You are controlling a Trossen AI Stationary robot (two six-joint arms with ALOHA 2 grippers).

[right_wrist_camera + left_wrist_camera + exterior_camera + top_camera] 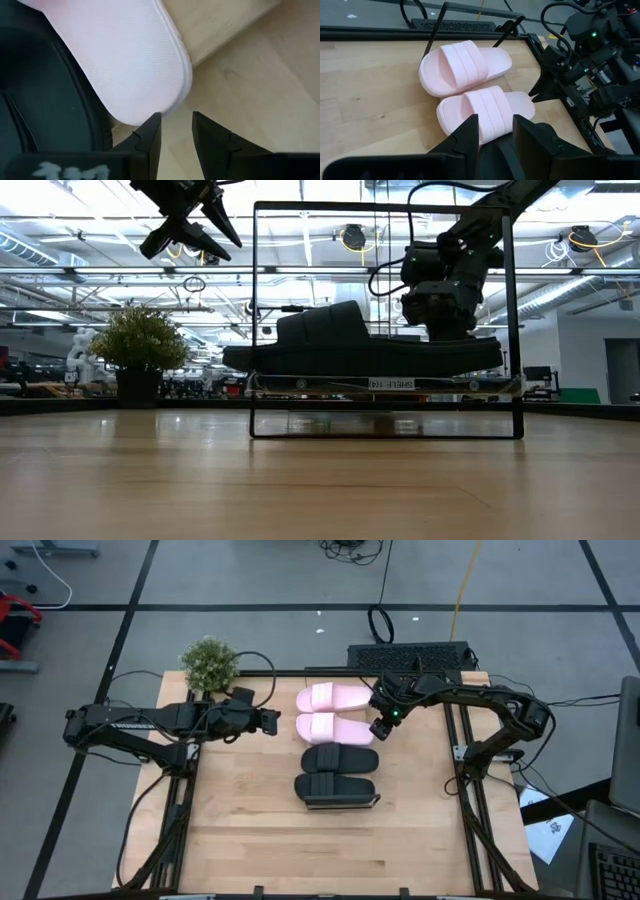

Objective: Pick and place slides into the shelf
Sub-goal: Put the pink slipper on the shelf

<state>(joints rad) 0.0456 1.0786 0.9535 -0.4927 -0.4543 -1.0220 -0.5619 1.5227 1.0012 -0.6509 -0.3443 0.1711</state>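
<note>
Two pale pink slides (330, 697) (330, 727) and two black slides (340, 758) (338, 788) lie side by side, soles down, on the shelf (340, 803). The low view shows the shelf (385, 384) as a raised board inside a black wire frame, with the black slides (350, 345) on it. My right gripper (380, 728) (175, 125) is open, low at the right-hand end of the nearer pink slide (130, 55), beside a black slide (45, 90). My left gripper (272, 721) (495, 132) is open and hangs high (185, 225) to the left of the pink slides (465, 67) (487, 107). My right gripper has one fingertip (151, 125) right at the rounded end rim (150, 112) of the nearer pink slide, coming from above, while the other finger is over bare wood. Whether the fingertip touches the rim, I cannot tell. The slide lies flat on the shelf.
A potted plant (210, 662) (140, 345) stands at the far left corner of the table. A dark keyboard-like block (410, 655) lies at the far edge. The shelf's wire frame posts (512, 320) stand upright around the slides. Bare tabletop (300, 850) stretches toward the near edge.
</note>
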